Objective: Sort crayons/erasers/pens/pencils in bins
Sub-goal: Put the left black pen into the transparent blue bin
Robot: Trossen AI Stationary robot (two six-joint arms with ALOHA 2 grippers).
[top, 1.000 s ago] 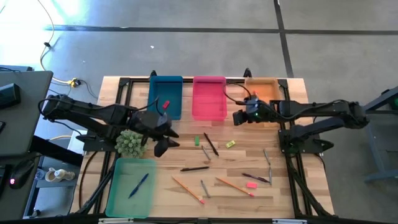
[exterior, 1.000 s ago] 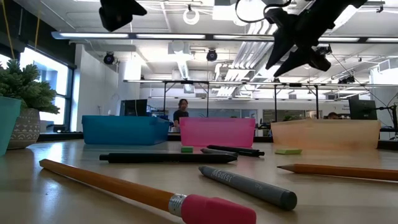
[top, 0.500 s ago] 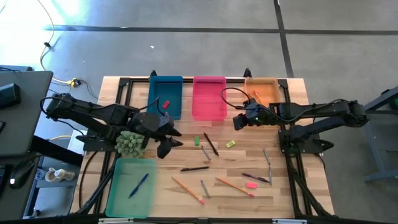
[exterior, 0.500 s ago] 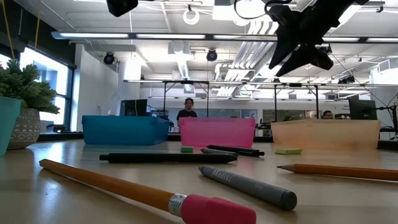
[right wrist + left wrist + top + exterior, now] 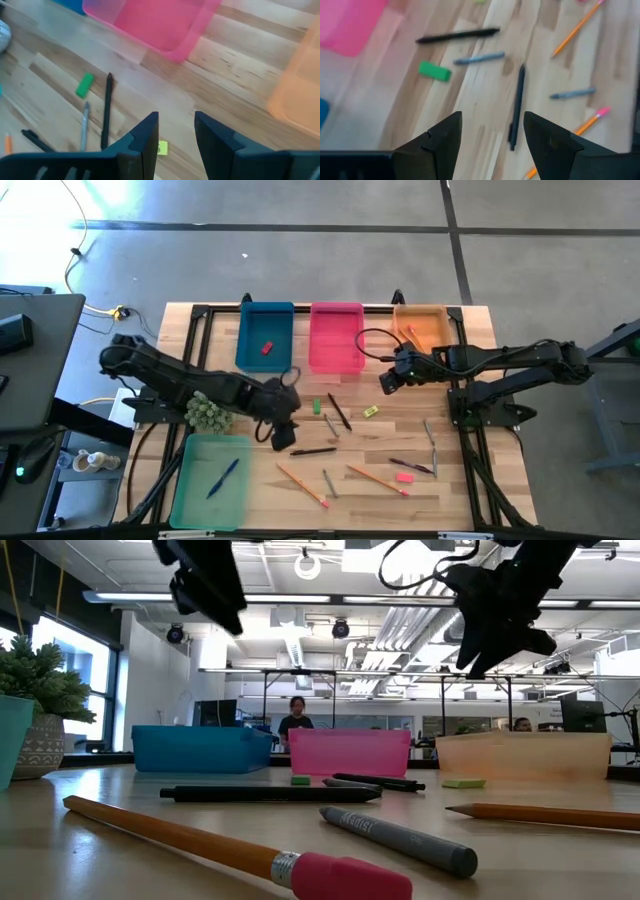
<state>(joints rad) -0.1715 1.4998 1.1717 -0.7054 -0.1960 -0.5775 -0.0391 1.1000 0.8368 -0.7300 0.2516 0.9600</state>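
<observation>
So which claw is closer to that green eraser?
The left. The left gripper hangs just beside the green eraser, toward the plant side; the right gripper is farther off, toward the orange bin.

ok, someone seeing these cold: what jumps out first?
Probably the row of bright bins along the table's far edge: blue, pink and orange, with a green one at the near left corner. Then the scatter of pens, pencils and erasers mid-table, with the left gripper open above a black pen.

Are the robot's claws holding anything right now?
No. The left gripper hangs open above a black pen, and the right gripper is open and empty too.
</observation>
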